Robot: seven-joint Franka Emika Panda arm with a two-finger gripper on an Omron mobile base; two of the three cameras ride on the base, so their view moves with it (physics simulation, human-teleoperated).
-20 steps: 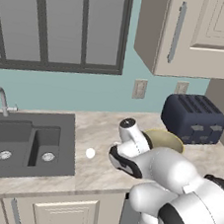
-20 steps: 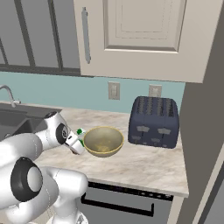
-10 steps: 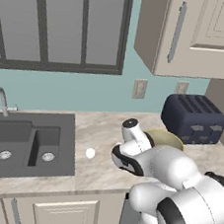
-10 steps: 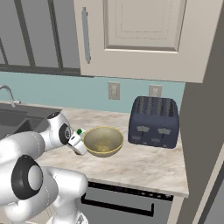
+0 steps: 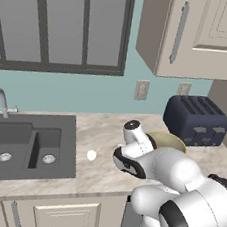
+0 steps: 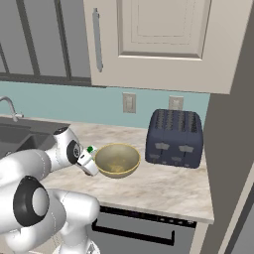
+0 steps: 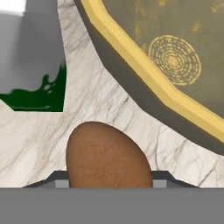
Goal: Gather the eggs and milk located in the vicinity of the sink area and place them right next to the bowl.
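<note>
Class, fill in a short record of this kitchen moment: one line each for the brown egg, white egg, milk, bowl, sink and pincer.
brown egg: at the pincer, on or just above the counter beside the bowl; whether it is gripped cannot be told
white egg: on the counter, just right of the sink
milk: beside the bowl
bowl: on the counter, left of the toaster
sink: two basins, left end of the counter
pincer: low beside the bowl
</note>
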